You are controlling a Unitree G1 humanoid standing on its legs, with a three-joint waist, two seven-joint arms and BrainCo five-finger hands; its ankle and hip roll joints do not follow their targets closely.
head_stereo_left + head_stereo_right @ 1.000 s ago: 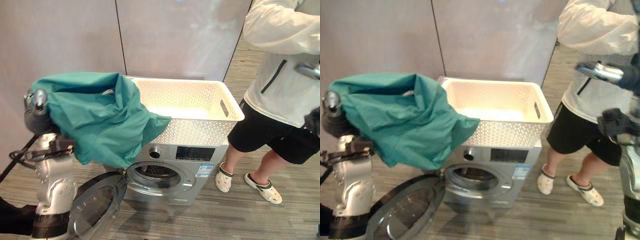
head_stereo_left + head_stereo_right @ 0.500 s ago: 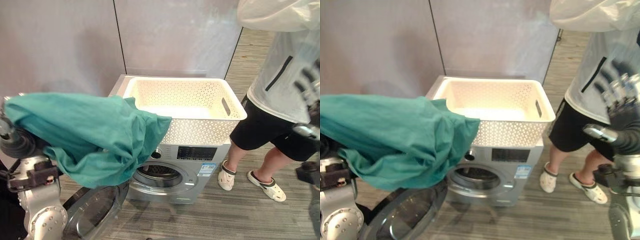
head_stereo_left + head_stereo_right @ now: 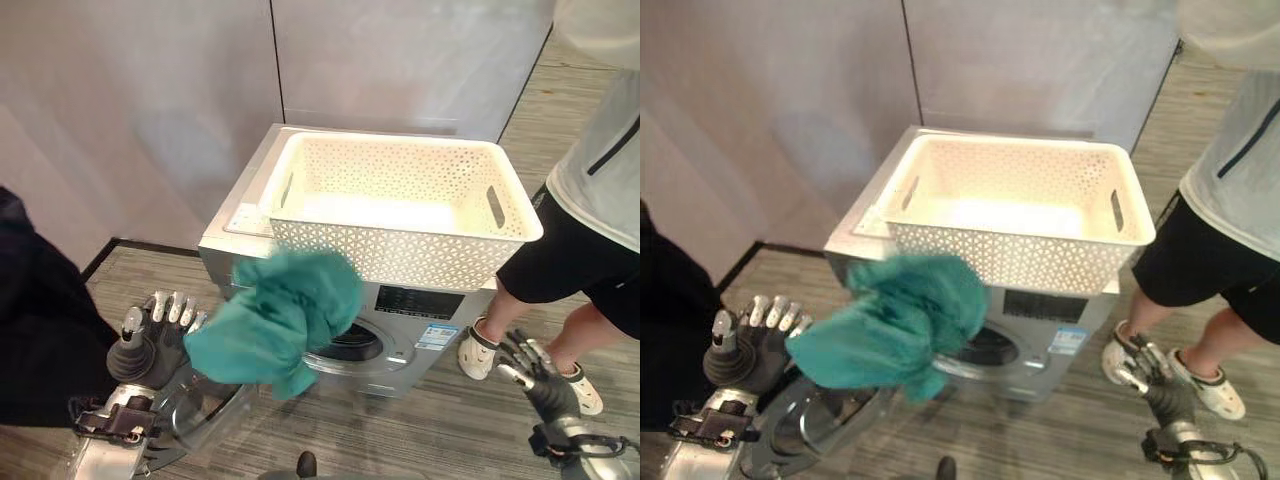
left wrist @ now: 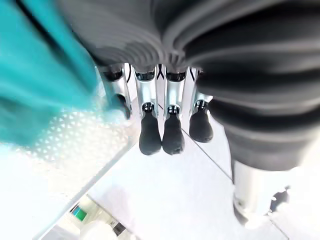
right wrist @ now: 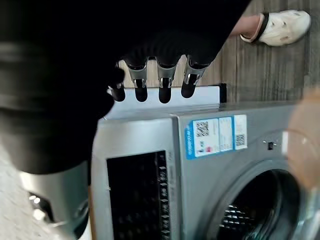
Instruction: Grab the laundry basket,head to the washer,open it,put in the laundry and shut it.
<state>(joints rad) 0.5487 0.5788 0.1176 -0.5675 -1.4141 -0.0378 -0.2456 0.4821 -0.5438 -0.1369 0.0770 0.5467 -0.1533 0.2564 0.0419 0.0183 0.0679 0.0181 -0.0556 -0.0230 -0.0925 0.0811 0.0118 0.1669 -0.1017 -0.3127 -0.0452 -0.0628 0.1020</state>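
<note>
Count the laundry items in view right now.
1: a teal cloth bunched in front of the washer, beside the left robot hand. The white basket on top looks empty, though its near floor is hidden.

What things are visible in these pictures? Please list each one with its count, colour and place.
Laundry basket: one, cream, on top of the washer.
Washer: one, silver-grey, against the wall.
Washer door: one, grey with glass, swung open toward the lower left.
Garment: one, teal, bunched in front of the washer opening, beside the left hand.
Person: one, pale jacket, black shorts, white shoes, at the right.
Left robot hand: fingers straight, lower left.
Right robot hand: fingers spread, lower right.
</note>
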